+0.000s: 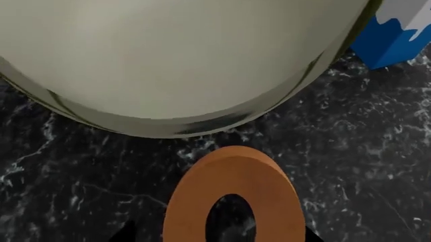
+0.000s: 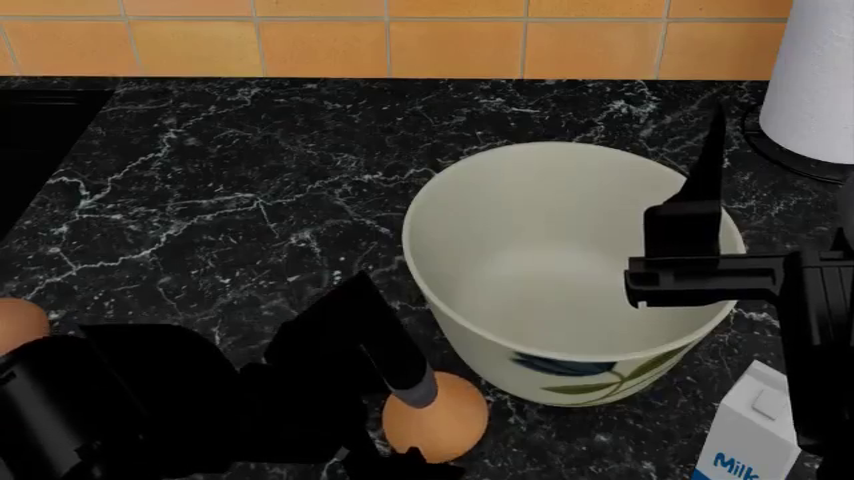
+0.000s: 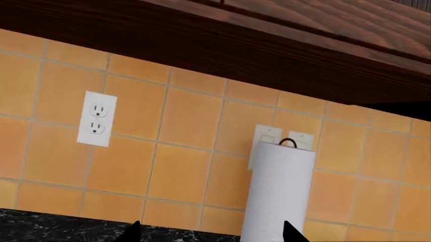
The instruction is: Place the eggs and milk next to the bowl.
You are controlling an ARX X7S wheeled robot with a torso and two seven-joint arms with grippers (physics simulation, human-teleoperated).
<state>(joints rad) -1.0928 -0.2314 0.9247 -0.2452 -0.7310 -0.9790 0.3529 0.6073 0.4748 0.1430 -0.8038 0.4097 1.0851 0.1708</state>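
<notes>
Eggs, milk and bowl, one view after another.

Left wrist view: one egg [image 1: 232,194] fills the lower centre of the frame, sitting between the tips of the left gripper [image 1: 215,236], whose dark fingertips show only at the bottom edge. The egg's long axis points toward the bowl [image 1: 181,65], whose cream wall spans the upper frame just beyond it. The blue base of the milk [image 1: 390,43] shows at upper right, on the black marble counter [image 1: 364,166].

Head view: the left arm reaches from lower left with its gripper at this egg at bottom centre, just left of the bowl's painted flower, so the left arm is the nearer one. A second egg [image 2: 19,322] sits at the left edge, well apart from the bowl. The milk stands at lower right, beside the bowl. The right gripper [image 2: 694,265] hovers raised over the bowl's right rim; its opening cannot be told.

Right wrist view: only tiled wall, an outlet [image 3: 97,118] and the paper-towel roll [image 3: 277,191].
</notes>
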